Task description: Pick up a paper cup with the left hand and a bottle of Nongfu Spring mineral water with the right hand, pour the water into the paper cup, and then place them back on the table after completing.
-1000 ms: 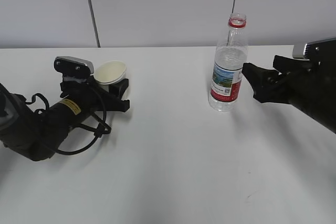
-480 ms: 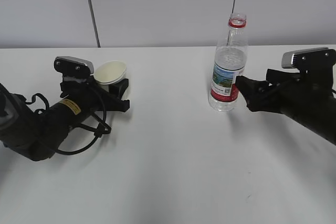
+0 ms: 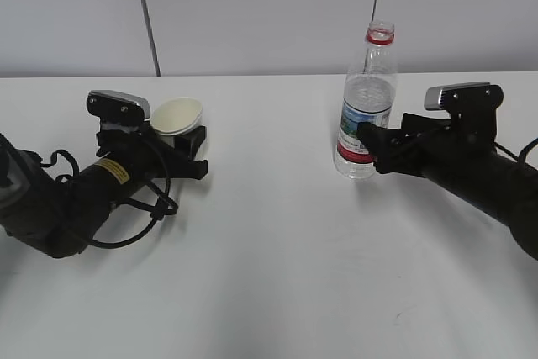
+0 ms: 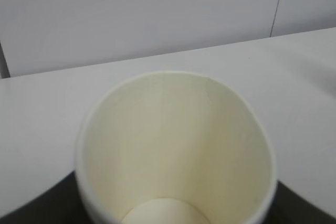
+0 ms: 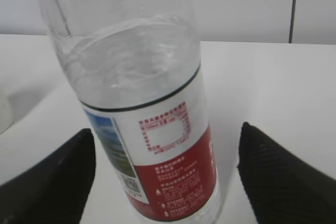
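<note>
The paper cup (image 3: 176,115), cream inside and empty, stands on the table (image 3: 277,250) at the left between the fingers of my left gripper (image 3: 202,151). In the left wrist view the cup (image 4: 173,150) fills the frame, with a dark finger against each lower side. The Nongfu Spring bottle (image 3: 366,115) stands upright and uncapped at the right, with a red ring at its neck and a red and white label. Clear water (image 5: 131,61) fills it to about the label's top. My right gripper (image 3: 370,147) is open. Its fingers stand on either side of the bottle's lower part (image 5: 152,103) with gaps.
A white wall with thin vertical seams runs behind the table's far edge. Loose black cables (image 3: 155,208) hang from the left arm onto the tabletop.
My right gripper has moved left along the table to the bottle, and its open fingers now straddle it. The left arm, cup and bottle have not moved.
</note>
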`<state>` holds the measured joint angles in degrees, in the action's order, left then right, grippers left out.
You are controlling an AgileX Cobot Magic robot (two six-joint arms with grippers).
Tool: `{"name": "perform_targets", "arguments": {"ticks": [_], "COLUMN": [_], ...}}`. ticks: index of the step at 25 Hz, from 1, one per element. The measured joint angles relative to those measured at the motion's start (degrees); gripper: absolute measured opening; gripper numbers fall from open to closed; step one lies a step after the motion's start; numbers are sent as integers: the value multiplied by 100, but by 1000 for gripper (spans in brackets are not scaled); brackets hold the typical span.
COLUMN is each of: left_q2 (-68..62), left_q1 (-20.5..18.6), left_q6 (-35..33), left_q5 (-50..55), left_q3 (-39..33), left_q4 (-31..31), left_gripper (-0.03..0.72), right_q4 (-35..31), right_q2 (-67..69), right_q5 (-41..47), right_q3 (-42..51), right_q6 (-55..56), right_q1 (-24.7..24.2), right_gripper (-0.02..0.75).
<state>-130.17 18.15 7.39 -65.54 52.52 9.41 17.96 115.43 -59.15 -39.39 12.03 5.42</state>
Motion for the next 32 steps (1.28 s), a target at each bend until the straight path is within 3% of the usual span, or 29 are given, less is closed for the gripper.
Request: {"name": "perform_targets", "arguments": {"ticks": [18,27,32], "left_q2": [0,0,0], "left_q1": [0,0,0], "left_q6": [0,0,0], "left_q5": [-1,-1,-6], "left_q3": [0,0,0], "left_q4": [0,9,250], "left_gripper": [410,407,404], "right_q4": [262,296,296], "right_q2": [909,927,927], "right_q5": [-67,-115,-125], "right_q3": [-1215,-1244,-1244], "right_q6": [187,195,195], "right_q1": [93,93,93], "right_gripper": [626,485,475]}}
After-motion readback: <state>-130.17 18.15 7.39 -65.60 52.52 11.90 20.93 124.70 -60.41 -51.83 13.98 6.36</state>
